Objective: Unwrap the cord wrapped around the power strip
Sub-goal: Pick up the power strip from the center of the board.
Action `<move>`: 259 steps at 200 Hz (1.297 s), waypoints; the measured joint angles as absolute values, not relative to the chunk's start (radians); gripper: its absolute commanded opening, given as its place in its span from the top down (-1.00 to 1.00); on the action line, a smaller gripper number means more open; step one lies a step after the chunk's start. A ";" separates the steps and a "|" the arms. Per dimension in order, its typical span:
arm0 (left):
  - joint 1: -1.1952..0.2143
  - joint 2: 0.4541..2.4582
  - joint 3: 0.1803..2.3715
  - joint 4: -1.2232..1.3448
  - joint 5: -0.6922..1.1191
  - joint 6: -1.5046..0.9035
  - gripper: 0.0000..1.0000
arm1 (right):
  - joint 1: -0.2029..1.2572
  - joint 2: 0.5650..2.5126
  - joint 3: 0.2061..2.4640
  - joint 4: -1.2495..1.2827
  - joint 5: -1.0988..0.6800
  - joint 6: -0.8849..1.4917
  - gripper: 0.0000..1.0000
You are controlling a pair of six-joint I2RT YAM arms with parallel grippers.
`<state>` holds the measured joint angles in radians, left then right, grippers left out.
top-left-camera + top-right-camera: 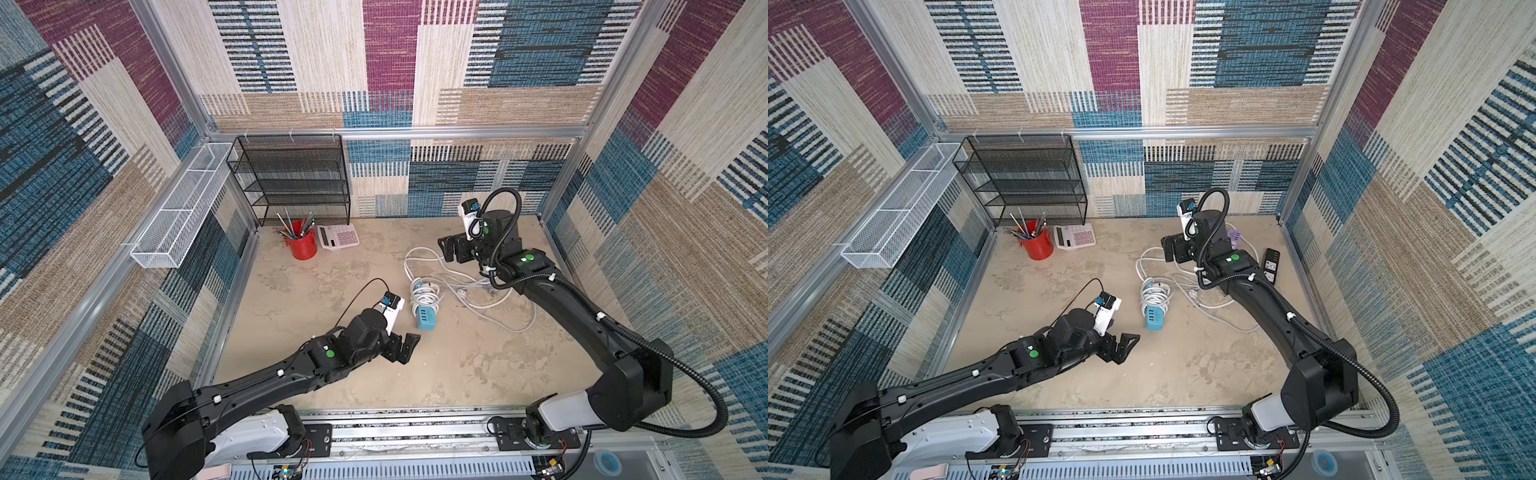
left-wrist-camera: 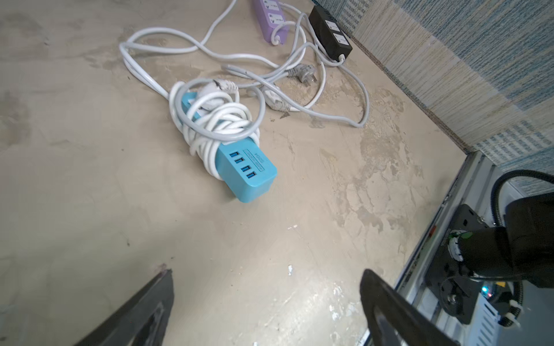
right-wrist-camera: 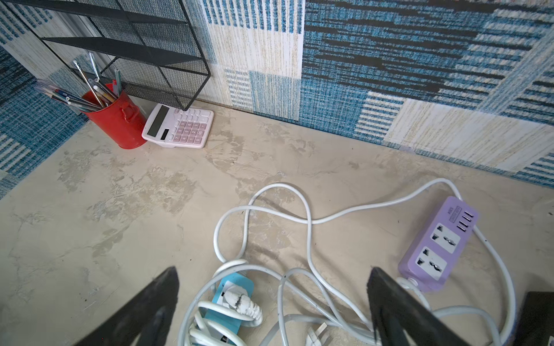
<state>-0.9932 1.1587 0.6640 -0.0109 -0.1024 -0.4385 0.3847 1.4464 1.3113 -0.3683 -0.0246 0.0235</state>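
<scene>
Both left claw (image 2: 266, 273) and right claw (image 3: 274, 270) gape wide, holding nothing.

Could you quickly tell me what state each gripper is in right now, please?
Left gripper: open, holding nothing.
Right gripper: open, holding nothing.

The left arm (image 1: 257, 382) extends low and forward; the left tool (image 1: 406, 348) is spread wide and empty, pointing toward the right side. The right arm (image 1: 582, 316) reaches deeper with its elbow raised. The right tool (image 1: 445, 249) points left, likewise spread wide, holding nothing.
</scene>
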 measured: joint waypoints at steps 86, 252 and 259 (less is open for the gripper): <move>-1.032 1.519 0.548 0.624 -0.147 -0.759 -0.94 | 0.384 1.423 1.298 -0.372 -0.015 0.010 -0.97; -1.019 1.800 0.566 0.971 -0.255 -0.940 -0.76 | 0.382 1.410 1.289 -0.371 -0.015 0.007 -0.97; -1.016 1.808 0.566 0.981 -0.255 -0.942 -0.74 | 0.382 1.408 1.288 -0.371 -0.015 0.007 -0.97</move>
<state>-1.0164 1.8076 0.5659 0.9806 -0.2554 -0.9424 0.3820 1.4082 1.2877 -0.3714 -0.0151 0.0067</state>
